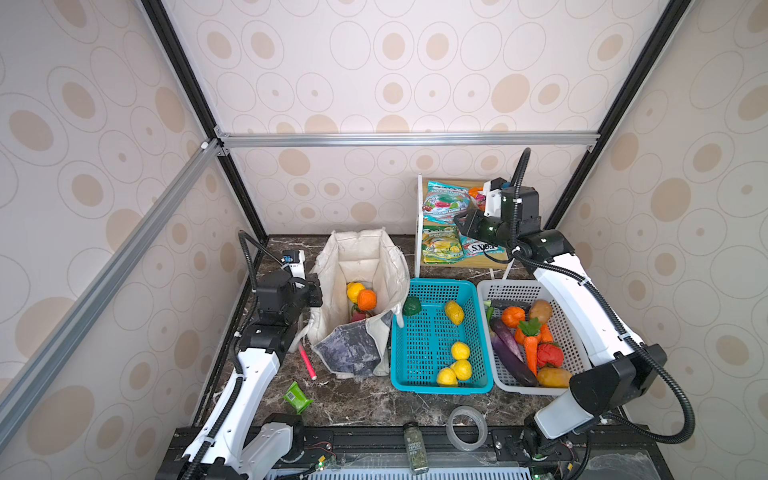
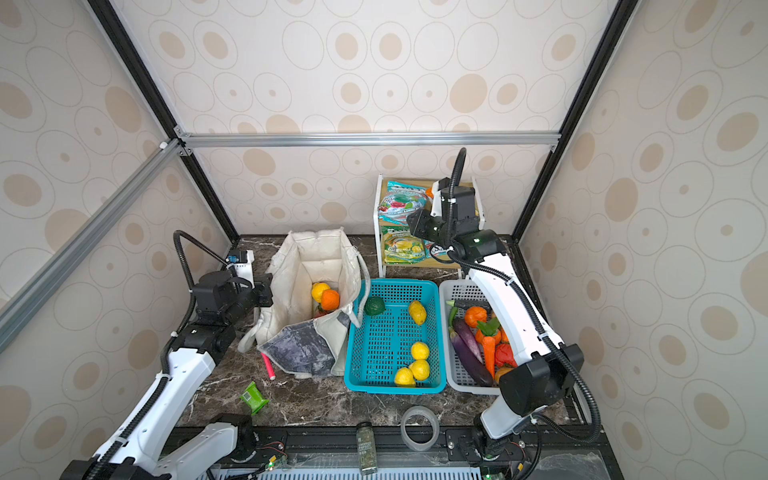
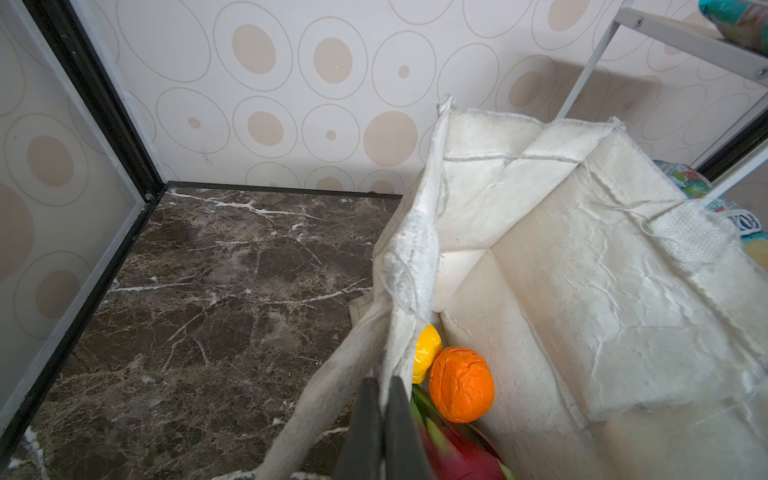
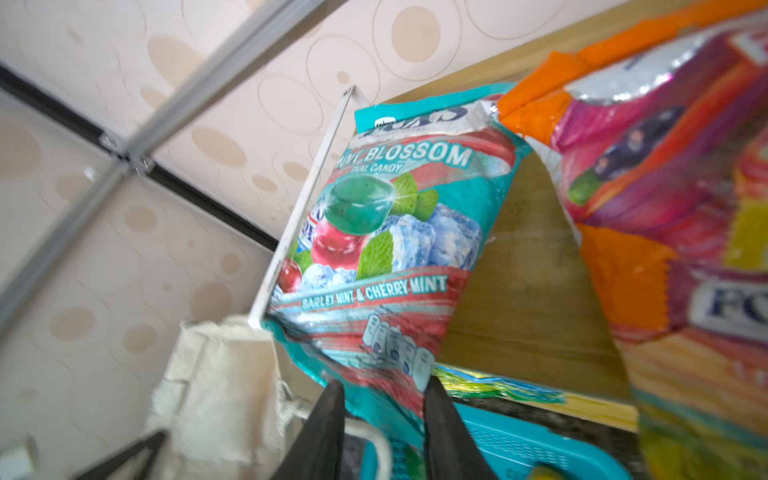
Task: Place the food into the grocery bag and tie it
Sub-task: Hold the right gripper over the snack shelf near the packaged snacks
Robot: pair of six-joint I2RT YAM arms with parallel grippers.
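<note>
The grocery bag stands open at the back, with a yellow fruit, an orange one and a pink one inside. My left gripper is shut on the fabric of the bag's left rim. My right gripper is up at the shelf, open. The lower edge of a teal candy packet shows between its fingers, and I cannot tell if they touch it. An orange-pink packet lies beside it. More food fills the teal basket and the white basket.
The white-framed shelf holds a green-yellow packet on its lower level. A pink marker and a green wrapper lie left of the baskets. A tape roll and a spice jar sit at the front edge.
</note>
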